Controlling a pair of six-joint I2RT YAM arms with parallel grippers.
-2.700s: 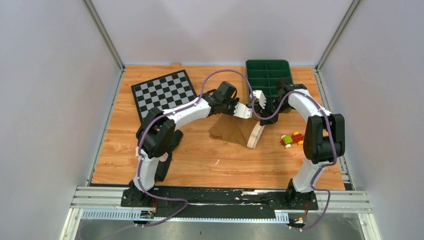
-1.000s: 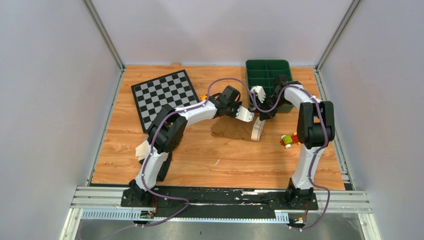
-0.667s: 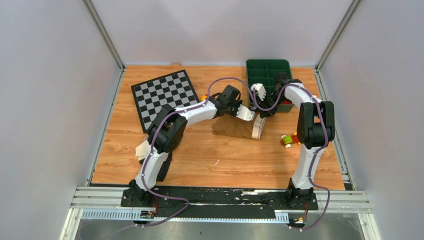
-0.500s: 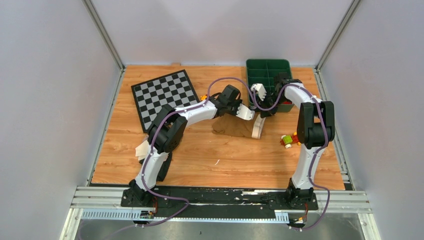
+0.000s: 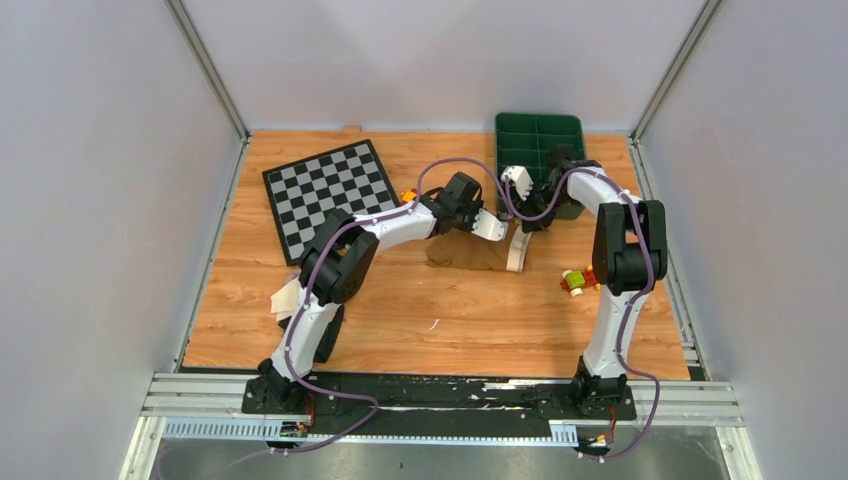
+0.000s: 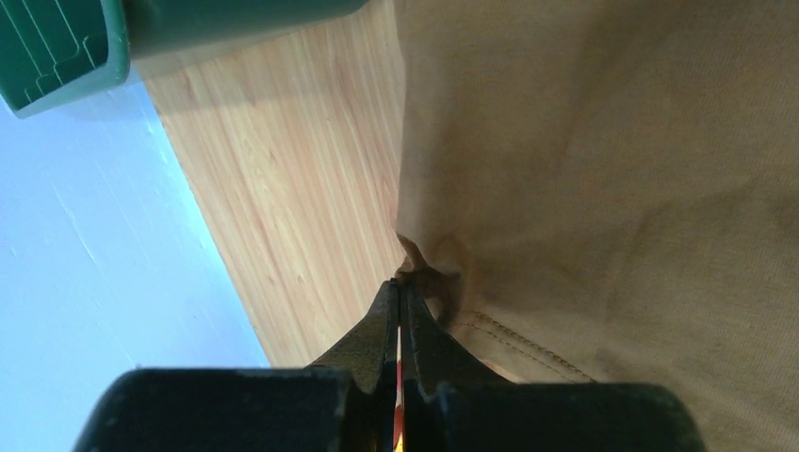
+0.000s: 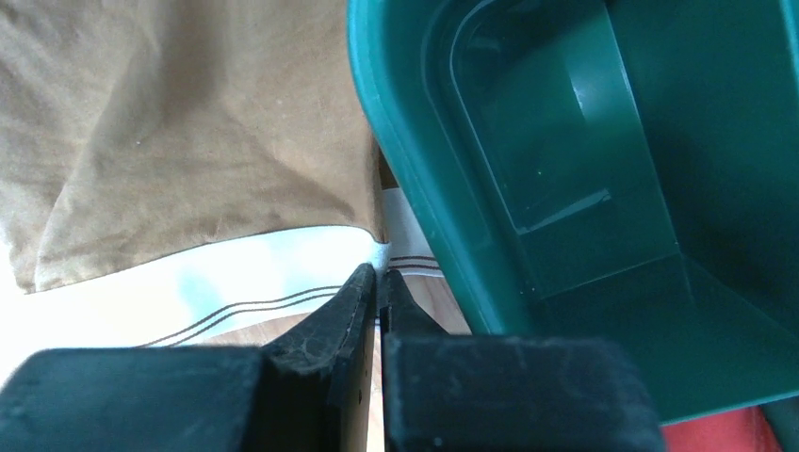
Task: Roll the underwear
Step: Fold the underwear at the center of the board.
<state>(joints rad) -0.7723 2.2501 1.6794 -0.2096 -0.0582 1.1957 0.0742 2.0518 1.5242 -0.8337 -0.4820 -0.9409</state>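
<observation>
The tan-brown underwear (image 5: 468, 253) lies crumpled on the wooden table, its cream waistband (image 5: 517, 252) on the right side. My left gripper (image 5: 497, 236) is shut on a stitched hem of the tan cloth (image 6: 612, 169), pinched at the fingertips (image 6: 403, 285). My right gripper (image 5: 522, 229) is shut on the end of the striped waistband (image 7: 236, 282), right against the green tray's wall (image 7: 405, 132). A pale pink-beige garment (image 5: 284, 298) peeks out behind the left arm's base. I cannot pick out a black garment among the dark arm parts.
The green compartment tray (image 5: 540, 148) stands at the back right, touching distance from both grippers. A checkerboard mat (image 5: 325, 190) lies at the back left. Small toy blocks (image 5: 578, 280) sit right of the garment, and an orange bit (image 5: 407, 196) near the mat.
The garment, held up like a tent earlier, has come down onto the table and shifted toward the tray. The right gripper moved back with it; the tray slid slightly right.
</observation>
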